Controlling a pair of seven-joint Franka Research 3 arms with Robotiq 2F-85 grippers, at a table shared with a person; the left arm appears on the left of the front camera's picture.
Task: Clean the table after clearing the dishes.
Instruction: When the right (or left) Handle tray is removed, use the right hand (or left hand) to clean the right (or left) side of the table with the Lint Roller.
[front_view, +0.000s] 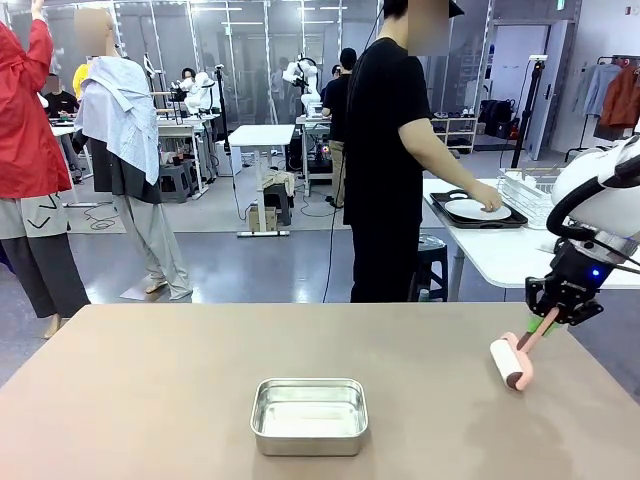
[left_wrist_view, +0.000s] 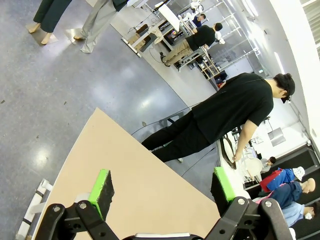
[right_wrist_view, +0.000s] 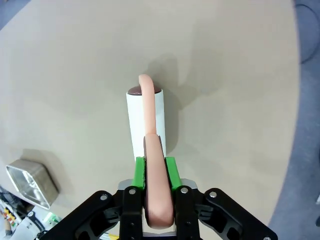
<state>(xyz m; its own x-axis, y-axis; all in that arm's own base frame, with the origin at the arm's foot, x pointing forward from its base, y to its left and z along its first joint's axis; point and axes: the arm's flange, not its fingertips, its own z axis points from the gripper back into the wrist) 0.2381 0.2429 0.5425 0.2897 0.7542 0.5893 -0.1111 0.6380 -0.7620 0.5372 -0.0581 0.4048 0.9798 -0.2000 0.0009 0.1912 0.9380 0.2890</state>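
With my right gripper (right_wrist_view: 159, 172) clamping the pink lint roller (front_view: 513, 362) by its handle, I am holding its drum against the table (front_view: 150, 400) near the right edge, axis running away from me; bare tabletop stretches leftward. My left gripper (left_wrist_view: 162, 192) is hanging wide open.

Matte tan table (front_view: 150, 400), shiny steel pan (front_view: 309, 415), smooth pink plastic roller handle (right_wrist_view: 152, 165).
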